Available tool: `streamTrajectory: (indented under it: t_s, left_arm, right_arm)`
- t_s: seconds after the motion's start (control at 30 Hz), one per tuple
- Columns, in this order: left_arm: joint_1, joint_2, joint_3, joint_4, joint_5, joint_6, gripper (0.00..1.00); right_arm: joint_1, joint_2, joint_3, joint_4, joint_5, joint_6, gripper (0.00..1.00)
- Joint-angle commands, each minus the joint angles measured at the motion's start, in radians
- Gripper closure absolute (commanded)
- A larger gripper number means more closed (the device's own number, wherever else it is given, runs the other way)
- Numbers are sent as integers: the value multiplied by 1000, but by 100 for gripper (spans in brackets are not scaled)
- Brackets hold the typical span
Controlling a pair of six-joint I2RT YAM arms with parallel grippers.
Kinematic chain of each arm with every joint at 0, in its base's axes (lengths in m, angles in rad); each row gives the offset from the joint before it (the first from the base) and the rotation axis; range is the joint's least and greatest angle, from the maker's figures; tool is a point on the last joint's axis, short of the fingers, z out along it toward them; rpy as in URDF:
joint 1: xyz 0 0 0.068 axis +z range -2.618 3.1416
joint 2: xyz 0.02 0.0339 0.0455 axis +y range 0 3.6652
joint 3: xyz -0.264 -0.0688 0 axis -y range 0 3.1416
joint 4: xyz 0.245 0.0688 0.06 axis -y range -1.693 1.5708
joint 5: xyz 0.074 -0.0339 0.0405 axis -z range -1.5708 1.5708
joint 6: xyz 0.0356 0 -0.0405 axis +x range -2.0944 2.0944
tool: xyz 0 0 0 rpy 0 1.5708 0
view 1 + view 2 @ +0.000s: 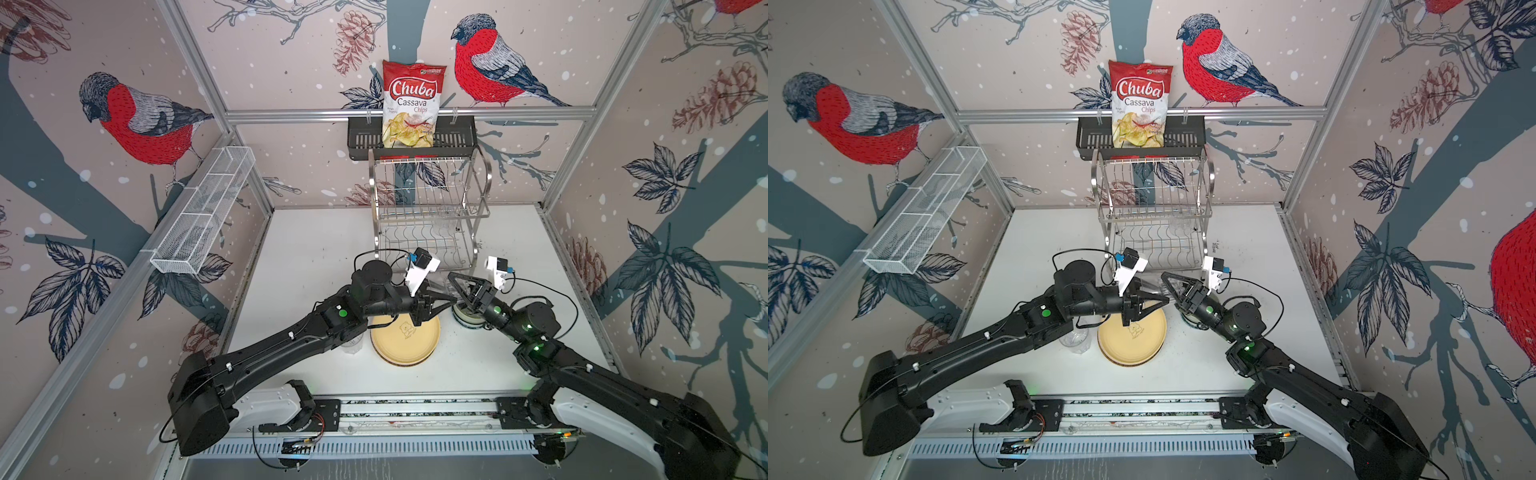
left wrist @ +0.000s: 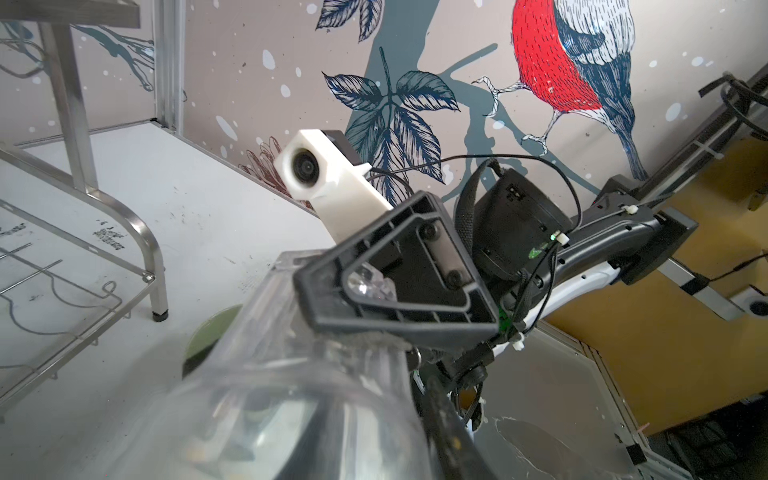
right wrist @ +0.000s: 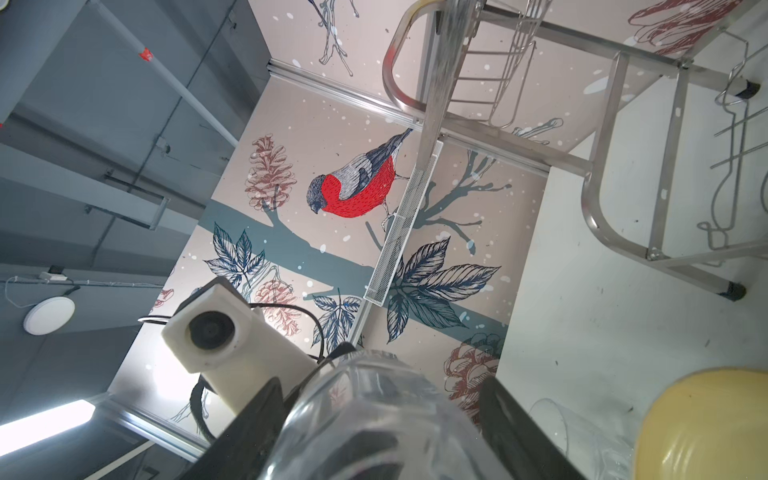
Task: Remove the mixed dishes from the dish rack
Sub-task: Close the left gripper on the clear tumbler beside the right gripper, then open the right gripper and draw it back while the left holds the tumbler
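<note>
White table [image 1: 311, 249]. In a top view, the glass [image 1: 439, 286] hangs before the rack [image 1: 428, 195], between the left gripper [image 1: 444, 294] and right gripper [image 1: 457, 291].

Left wrist view: jaws partly spread, and I cannot tell if they hold it.

Right wrist view: fingers [image 3: 257, 415] straddle the glass, contact unclear. One gripper should pinch firmly before the other releases.

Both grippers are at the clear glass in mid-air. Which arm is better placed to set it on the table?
Right, likely: the right gripper has a finger either side of the clear glass, with bare table beside it; the left gripper hangs over the plates.
</note>
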Motion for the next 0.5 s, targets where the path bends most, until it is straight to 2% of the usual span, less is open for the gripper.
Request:
streamTrajectory:
  t_s: [0.0, 0.47]
  left_arm:
    - [4, -3, 1, 54, -22, -12, 57]
    - [14, -54, -52, 88, -45, -59, 33]
  right_arm:
    - [1, 5, 6, 78, -41, -16, 62]
    - [-27, 21, 6, 134, -42, 0, 66]
